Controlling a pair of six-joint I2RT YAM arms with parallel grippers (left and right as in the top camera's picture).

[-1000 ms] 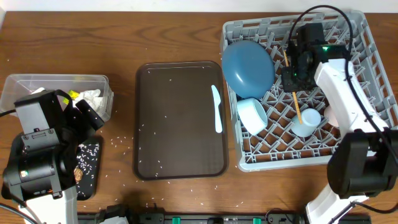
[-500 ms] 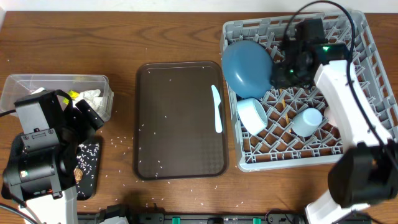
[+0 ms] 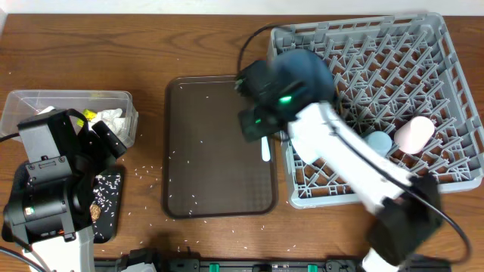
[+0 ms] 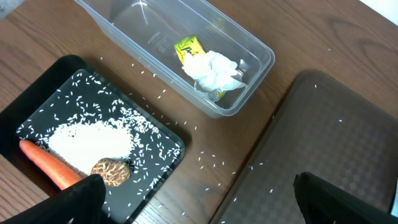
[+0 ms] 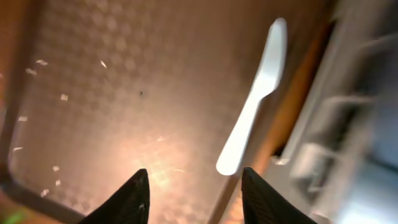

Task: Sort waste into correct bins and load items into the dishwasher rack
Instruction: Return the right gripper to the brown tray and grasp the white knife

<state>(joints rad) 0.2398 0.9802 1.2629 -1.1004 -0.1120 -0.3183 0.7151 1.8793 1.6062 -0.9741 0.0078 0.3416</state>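
My right gripper [image 5: 196, 199] is open and empty, just above the brown serving tray, with the pale blue knife [image 5: 255, 99] lying just ahead of its right finger. In the overhead view it [image 3: 255, 125] hangs over the tray's right edge, above the knife [image 3: 265, 150]. The grey rack [image 3: 393, 68] holds the blue plate [image 3: 306, 64], a pink cup [image 3: 416, 132] and a light blue cup [image 3: 376, 141]. The bowl and chopstick are hidden. My left gripper [image 4: 199, 208] is open and empty. The clear tub [image 4: 124, 34] holds crumpled paper [image 4: 214, 68] and a yellow wrapper [image 4: 188, 48]. The black tray [image 4: 37, 106] holds the carrot [image 4: 50, 168], brown lump [image 4: 111, 172] and rice [image 4: 90, 140].
The dark brown serving tray [image 3: 212, 151] lies between the bins and the rack, with rice grains on it. Loose rice [image 3: 147, 170] is scattered on the wooden table beside the black tray. My right arm stretches across the rack's front left corner.
My right arm has swung left out of the rack to the serving tray's right edge, over the knife. The chopstick is gone from view and the pink cup now shows. The left arm has not moved.
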